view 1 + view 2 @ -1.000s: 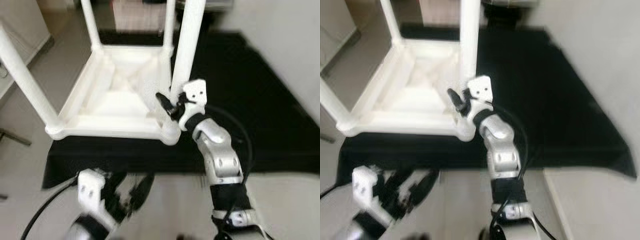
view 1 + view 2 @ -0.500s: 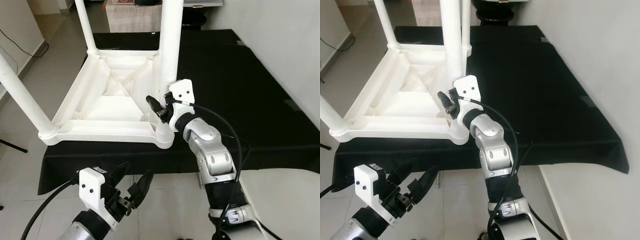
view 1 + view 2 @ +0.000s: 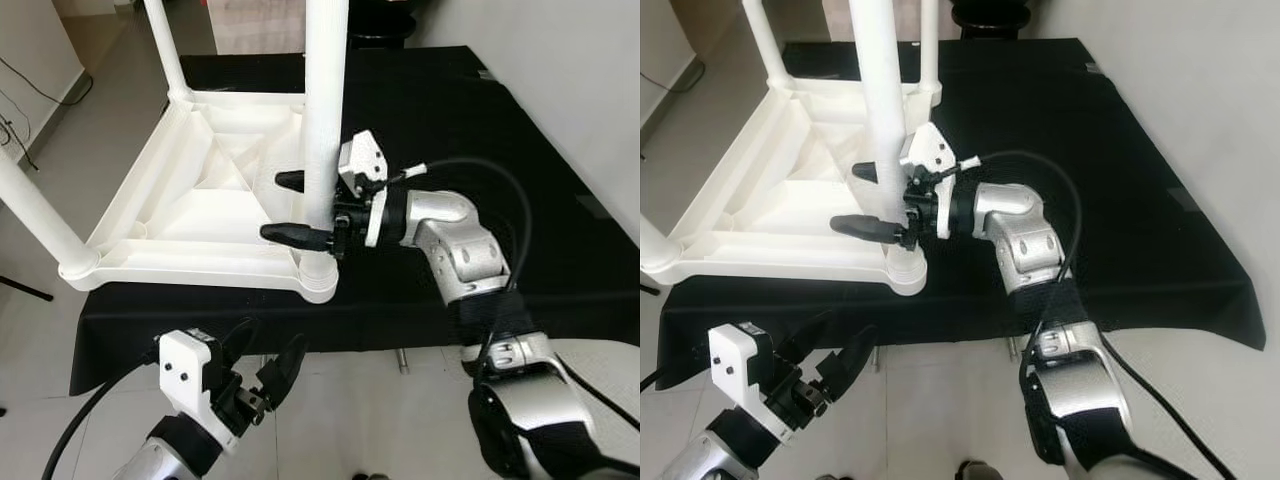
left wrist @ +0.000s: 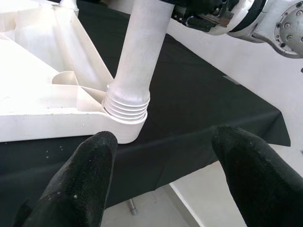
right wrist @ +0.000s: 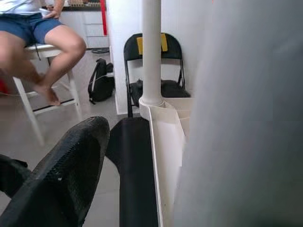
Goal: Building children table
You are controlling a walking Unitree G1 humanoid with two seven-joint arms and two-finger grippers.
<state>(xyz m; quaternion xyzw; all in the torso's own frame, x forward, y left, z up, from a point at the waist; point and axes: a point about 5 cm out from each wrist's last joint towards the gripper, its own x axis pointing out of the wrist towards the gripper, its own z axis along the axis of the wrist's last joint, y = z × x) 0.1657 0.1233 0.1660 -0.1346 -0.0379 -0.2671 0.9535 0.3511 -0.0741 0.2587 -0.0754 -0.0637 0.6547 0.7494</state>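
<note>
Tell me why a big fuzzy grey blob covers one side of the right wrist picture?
In the right wrist view, the white plastic table leg sits so close to the lens that it blurs into grey, while the black folding chair far behind looks sharp. In the left eye view the same leg is crisp, with the right gripper around it.

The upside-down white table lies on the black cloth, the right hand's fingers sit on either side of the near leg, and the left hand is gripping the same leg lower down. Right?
Not quite. The left hand grips nothing: the left eye view shows it open below the black cloth, off the white table. The right hand does straddle the near leg.
</note>
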